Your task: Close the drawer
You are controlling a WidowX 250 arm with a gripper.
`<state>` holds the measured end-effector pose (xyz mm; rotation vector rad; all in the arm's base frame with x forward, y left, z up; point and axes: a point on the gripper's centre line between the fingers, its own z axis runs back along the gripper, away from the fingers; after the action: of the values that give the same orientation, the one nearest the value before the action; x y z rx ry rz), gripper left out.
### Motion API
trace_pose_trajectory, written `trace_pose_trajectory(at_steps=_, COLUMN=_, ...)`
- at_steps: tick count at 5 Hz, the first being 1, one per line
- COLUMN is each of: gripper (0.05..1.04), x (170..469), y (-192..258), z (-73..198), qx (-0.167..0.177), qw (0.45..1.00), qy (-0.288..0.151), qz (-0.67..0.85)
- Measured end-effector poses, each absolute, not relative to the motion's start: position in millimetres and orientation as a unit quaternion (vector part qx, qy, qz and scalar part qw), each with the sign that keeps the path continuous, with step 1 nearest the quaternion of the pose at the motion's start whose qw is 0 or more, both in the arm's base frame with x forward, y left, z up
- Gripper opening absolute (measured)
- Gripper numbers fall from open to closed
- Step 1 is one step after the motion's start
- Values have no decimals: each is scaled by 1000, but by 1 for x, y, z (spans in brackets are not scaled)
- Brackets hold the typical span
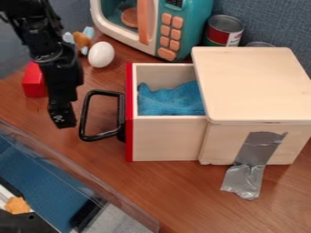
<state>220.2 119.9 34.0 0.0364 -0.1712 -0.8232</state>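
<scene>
The drawer (167, 139) stood partly pulled out of the wooden box (252, 86), with its red front (128, 136) toward my side and blue cloth (170, 100) lying inside. From this front stuck out the black handle (84, 116), and my gripper (63, 119) was just beside it, on the outer side; whether it was wide or narrow, I could not tell. I judged that a straight push toward the box was needed, and here I saw several risks. If I came too low or crooked, I could enter the handle's loop and be caught there, or slide off its bar. A push away from the middle could turn the drawer and jam it. The cloth, being bunched, could perhaps rub under the lid. Also, if the grey tape (258, 148) gave way, the whole box could slip over the table (182, 195) instead of closing.
</scene>
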Motion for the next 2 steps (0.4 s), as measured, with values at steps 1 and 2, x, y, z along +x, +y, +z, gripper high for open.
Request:
trace_pose_trajectory(at_steps=1, gripper=1000, x=225, y=112, z=33, qx=15, qw=913, qy=-82, qz=-400)
trace_pose_trajectory(at_steps=2, gripper=1000, x=235, y=103, z=28, qx=23, qw=909, qy=-83, qz=-408)
